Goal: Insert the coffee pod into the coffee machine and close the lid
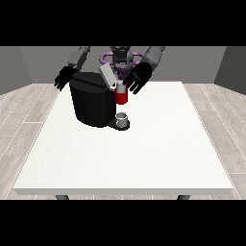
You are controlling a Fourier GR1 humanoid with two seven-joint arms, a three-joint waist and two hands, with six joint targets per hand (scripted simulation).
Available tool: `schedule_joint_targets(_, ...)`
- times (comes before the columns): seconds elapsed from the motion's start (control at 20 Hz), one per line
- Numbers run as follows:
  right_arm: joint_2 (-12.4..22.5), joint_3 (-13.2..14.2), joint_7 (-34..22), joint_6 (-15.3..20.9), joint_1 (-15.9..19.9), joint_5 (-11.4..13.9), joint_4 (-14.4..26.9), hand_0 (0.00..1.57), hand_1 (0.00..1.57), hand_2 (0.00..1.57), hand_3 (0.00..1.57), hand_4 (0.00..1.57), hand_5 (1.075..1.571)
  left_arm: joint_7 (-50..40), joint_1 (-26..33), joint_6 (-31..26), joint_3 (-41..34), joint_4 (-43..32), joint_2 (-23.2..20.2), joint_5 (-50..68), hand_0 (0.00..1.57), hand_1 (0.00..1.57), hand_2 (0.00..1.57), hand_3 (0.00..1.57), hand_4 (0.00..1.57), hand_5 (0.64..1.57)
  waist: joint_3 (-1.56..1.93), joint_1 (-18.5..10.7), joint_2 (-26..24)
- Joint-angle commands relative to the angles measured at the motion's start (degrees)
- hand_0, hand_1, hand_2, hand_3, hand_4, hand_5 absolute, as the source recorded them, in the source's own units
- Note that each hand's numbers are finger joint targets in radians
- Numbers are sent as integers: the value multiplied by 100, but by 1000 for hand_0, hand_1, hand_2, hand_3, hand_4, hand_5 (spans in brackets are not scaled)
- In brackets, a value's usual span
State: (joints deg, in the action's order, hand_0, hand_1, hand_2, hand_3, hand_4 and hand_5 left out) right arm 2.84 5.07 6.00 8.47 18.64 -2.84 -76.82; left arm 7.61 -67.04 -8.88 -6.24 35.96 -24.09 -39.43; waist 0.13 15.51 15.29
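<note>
Coffee pod: no loose pod visible anywhere on the table. A red cylindrical section (121, 97) shows at the front of the black, rounded coffee machine (91, 103), under the brew head; whether this is the pod seated or part of the machine, cannot tell.

Lid: grey flat flap (107, 75) stands tilted up above the machine's top, so it reads as not yet closed.

Judgement on progress: pod likely already in or at the slot; closing the lid remains.

Hand at the view's right (137, 78): hovering just beside the raised lid and above the red section, fingers spread and pointing down, nothing seen in its hold. Contact with lid not certain.

Hand at the view's left (64, 77): behind the machine's far corner, fingers relaxed and splayed, holding nothing visible.

Containers: small grey cup (123, 118) sits on the machine's drip base below the red section; contents not visible.

All rests on the large white table (144, 153).
</note>
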Motion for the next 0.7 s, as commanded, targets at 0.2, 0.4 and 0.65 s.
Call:
schedule_joint_targets(0.2,-41,-151,-165,178,39,190,-110,0,0,0,0,447,1571,194,18,105,-18,-80,-140,-118,1064,1064,1117,952,360,1571,-14,33,62)
schedule_joint_targets(0.4,-119,-106,44,138,-196,123,117,0,0,0,0,435,1571,311,112,-329,277,-18,-121,-275,567,567,810,640,235,1571,-11,-126,-167)
schedule_joint_targets(0.65,49,-144,2,-78,-202,72,-156,0,0,0,0,338,1571,369,45,-251,168,-173,-481,-386,0,0,0,0,0,1571,-12,183,109)
